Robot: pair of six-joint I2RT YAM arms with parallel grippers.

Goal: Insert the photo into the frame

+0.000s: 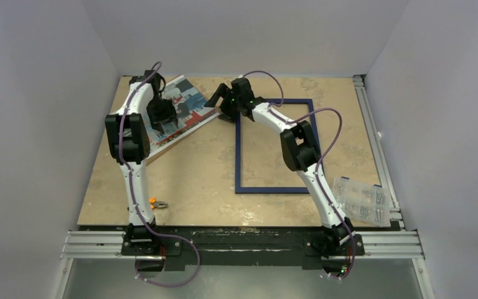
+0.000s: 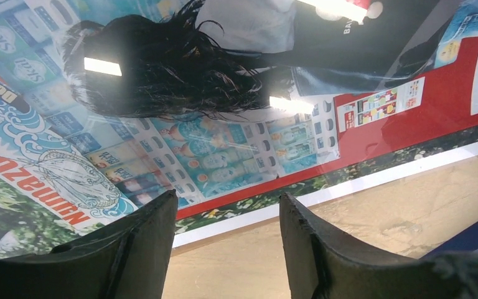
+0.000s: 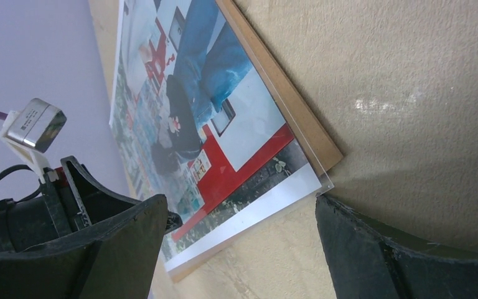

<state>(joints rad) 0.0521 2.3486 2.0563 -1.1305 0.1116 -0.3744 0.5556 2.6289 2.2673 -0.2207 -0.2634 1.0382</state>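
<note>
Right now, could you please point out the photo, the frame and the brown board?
the photo (image 3: 243, 159), right wrist view, red area.
the frame (image 1: 274, 190), top view, near rail.
the brown board (image 3: 289, 99), right wrist view, exposed edge.

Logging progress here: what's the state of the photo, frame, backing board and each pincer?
frame: no photo inside, flat on the table, blue side up.
photo: outside the frame, lying on the backing board.
backing board: flat under the photo.
left pincer: open, empty, over the photo.
right pincer: open, empty, by the photo's corner.
</note>
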